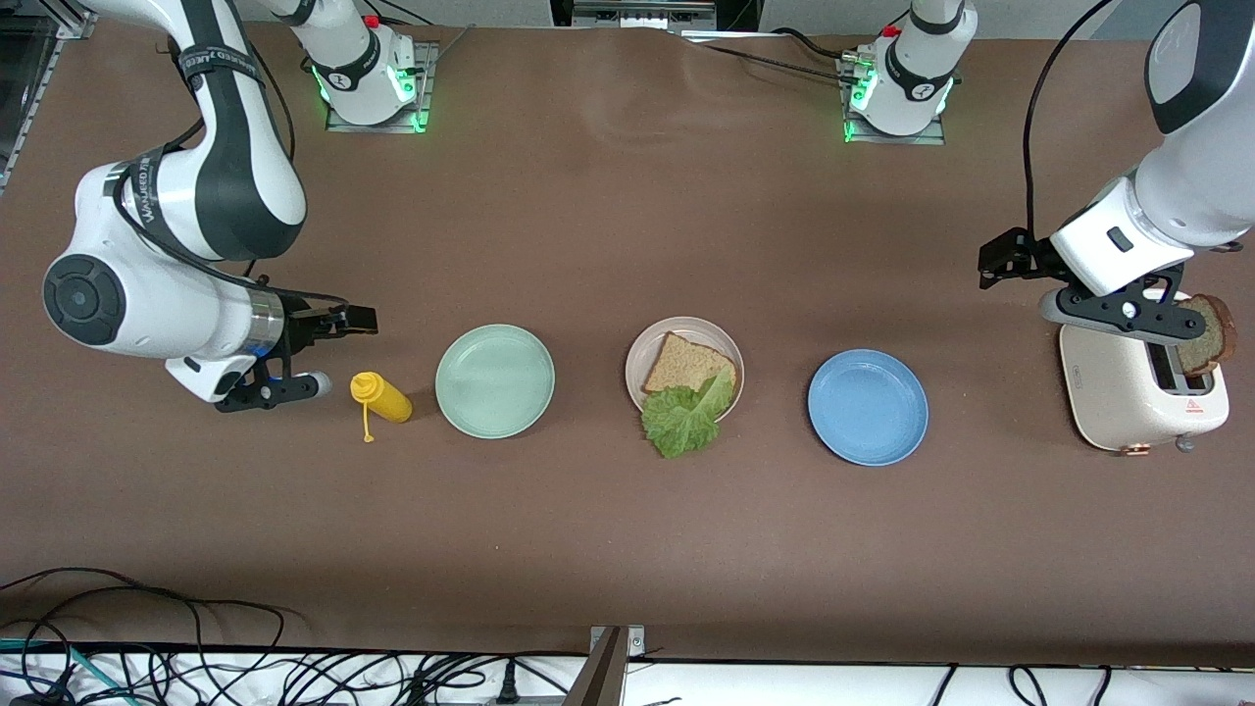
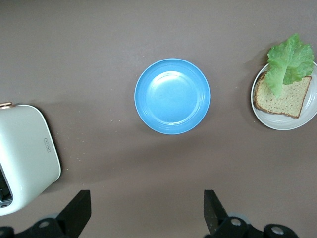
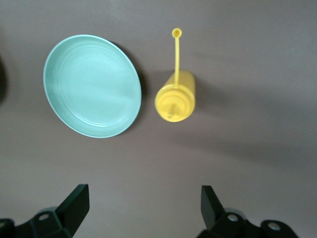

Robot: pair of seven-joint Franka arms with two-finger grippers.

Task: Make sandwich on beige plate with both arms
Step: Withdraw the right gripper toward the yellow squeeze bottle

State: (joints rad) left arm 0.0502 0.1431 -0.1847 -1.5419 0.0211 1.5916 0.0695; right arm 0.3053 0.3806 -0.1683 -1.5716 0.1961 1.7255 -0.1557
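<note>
One squarish slice of brown wholemeal bread, coarse-crumbed with a darker crust, lies flat on the beige plate, a round, smooth plastic dish with a shallow rim. A ruffled green lettuce leaf lies partly on that slice and hangs over the plate's rim on the side nearer the front camera. We see the plate on the brown matte worktop, between the two tools.

A second bread slice stands upright in the slot of a glossy cream toaster with rounded corners. The left tool hangs over this toaster. In the left wrist view, we find its black fingers spread wide with nothing between them.

From the left tool toward the beige plate lies a round blue plate, smooth and shiny.

The right tool hangs well above the worktop, and its fingers are likewise spread apart and empty. Just beside it, a yellow plastic squeeze bottle lies on its side, its cap hanging loose on a thin strap. Past the bottle, toward the beige plate, we see a round mint-green plate with faint concentric rings.
</note>
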